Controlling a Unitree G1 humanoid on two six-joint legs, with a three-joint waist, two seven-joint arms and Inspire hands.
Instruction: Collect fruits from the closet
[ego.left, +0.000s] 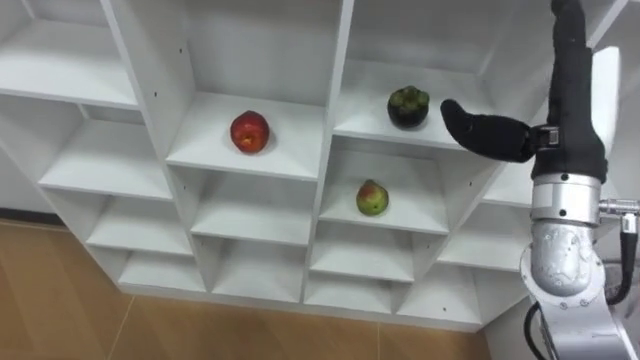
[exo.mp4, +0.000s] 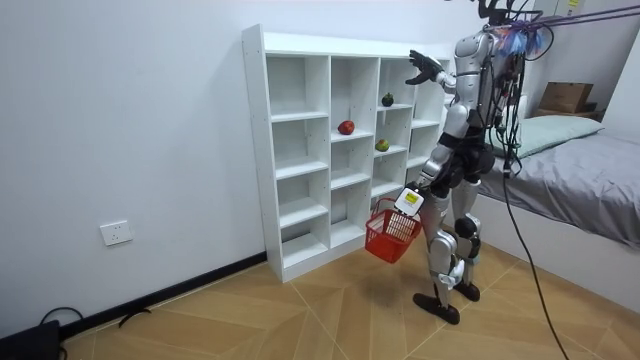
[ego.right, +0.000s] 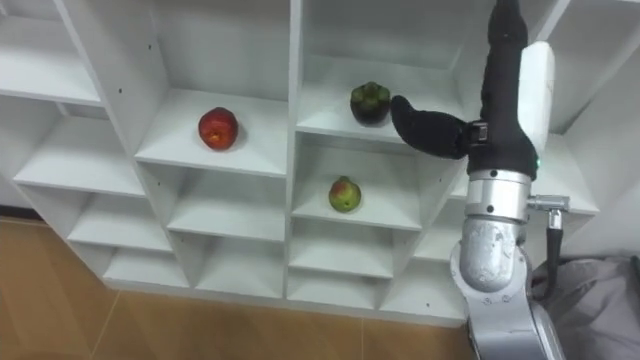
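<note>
A white closet (ego.left: 140, 70) of open cubbies stands before me. A red apple (ego.left: 249, 131) lies on a middle shelf. One cubby to the right sits a dark round fruit (ego.left: 407, 106), and a green-red fruit (ego.left: 372, 198) rests in the cubby below it. My right hand (ego.left: 487, 134) is raised to the dark fruit's shelf, open, with its fingers stretched out just right of the fruit and a small gap between them. In the room view my left hand (exo.mp4: 412, 201) hangs low at my side, shut on the handle of a red basket (exo.mp4: 391, 233).
I stand close to the closet's right end on a wooden floor. A bed (exo.mp4: 580, 170) lies behind me at the room view's right, with a cardboard box (exo.mp4: 567, 96) beyond it. A wall socket (exo.mp4: 117, 233) sits low on the wall.
</note>
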